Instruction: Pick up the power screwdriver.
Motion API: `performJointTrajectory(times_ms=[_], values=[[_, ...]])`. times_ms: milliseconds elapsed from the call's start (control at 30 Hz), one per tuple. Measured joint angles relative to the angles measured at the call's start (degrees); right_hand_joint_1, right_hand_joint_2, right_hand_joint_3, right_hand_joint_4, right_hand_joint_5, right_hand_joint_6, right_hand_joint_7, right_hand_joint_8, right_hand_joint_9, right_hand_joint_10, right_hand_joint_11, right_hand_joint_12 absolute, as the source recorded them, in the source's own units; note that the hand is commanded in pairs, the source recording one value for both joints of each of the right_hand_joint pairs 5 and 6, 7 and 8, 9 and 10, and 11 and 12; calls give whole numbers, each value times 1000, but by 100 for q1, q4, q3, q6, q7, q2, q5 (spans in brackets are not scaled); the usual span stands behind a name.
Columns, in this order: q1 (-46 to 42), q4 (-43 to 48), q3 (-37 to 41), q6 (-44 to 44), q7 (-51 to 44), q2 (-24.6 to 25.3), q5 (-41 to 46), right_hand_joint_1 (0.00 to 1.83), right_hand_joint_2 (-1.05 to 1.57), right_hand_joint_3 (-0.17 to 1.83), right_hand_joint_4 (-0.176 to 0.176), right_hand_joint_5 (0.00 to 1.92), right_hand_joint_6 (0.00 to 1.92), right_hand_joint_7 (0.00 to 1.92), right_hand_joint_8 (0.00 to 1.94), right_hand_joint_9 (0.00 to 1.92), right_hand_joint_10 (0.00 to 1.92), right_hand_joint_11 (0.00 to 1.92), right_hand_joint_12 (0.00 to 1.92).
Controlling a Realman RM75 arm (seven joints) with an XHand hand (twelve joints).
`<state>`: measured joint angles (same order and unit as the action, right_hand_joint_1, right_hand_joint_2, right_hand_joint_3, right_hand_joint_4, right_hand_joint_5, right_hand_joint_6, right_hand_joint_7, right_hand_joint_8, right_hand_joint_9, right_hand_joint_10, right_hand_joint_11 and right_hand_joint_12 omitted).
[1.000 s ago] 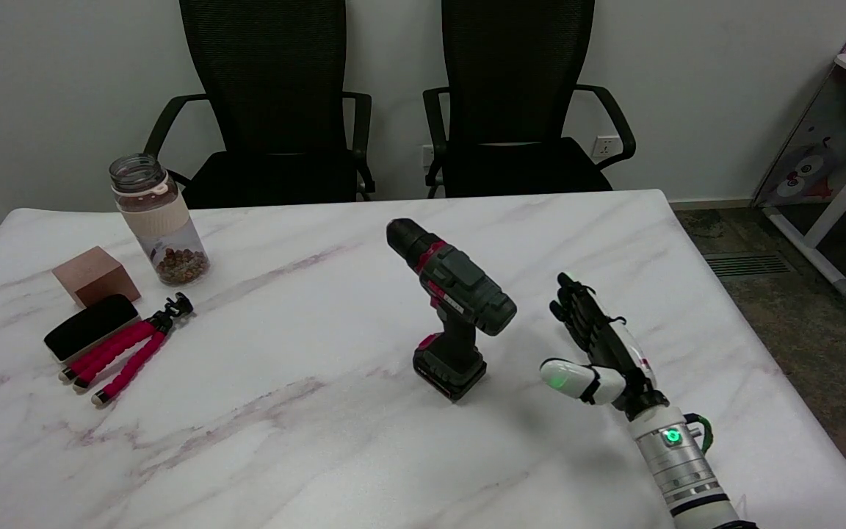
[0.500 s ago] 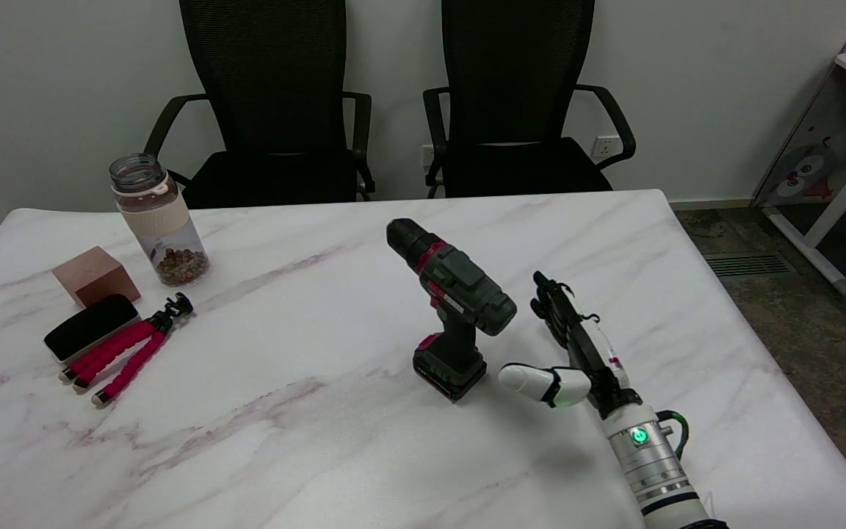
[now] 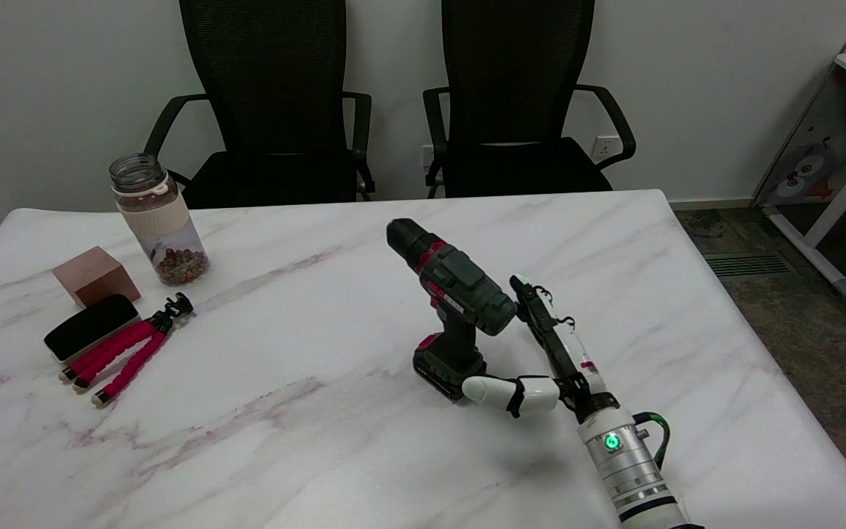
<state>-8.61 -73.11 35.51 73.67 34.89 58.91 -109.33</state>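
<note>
Marble table (image 3: 305, 455): one power screwdriver (image 3: 455, 308), upright; one robot hand (image 3: 551, 360) beside it, fingers spread, empty.

Power screwdriver (image 3: 456, 308) stands upright on the table (image 3: 305, 441), near centre; right hand (image 3: 551, 360) is just right of it, thumb close by its base. Far left of the screwdriver: jar (image 3: 159, 220), w/ block (image 3: 95, 275) left-front of it. Case (image 3: 90, 326) & tripod (image 3: 129, 348) lie in front of the block.
</note>
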Motion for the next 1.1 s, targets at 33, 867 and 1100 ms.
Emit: performJointTrajectory(times_ms=[33, 867, 1100], values=[[1, -16, -4, -11, -71, 26, -4, 827, 143, 449, -157, 0, 0, 0, 0, 46, 46, 141, 141], [176, 43, -14, -121, -429, 463, -220, 779, 71, 558, -101, 0, 0, 0, 0, 78, 78, 223, 223], [348, 326, -37, -130, -1, 589, -319, 775, 72, 556, -91, 0, 0, 0, 0, 81, 81, 226, 226]])
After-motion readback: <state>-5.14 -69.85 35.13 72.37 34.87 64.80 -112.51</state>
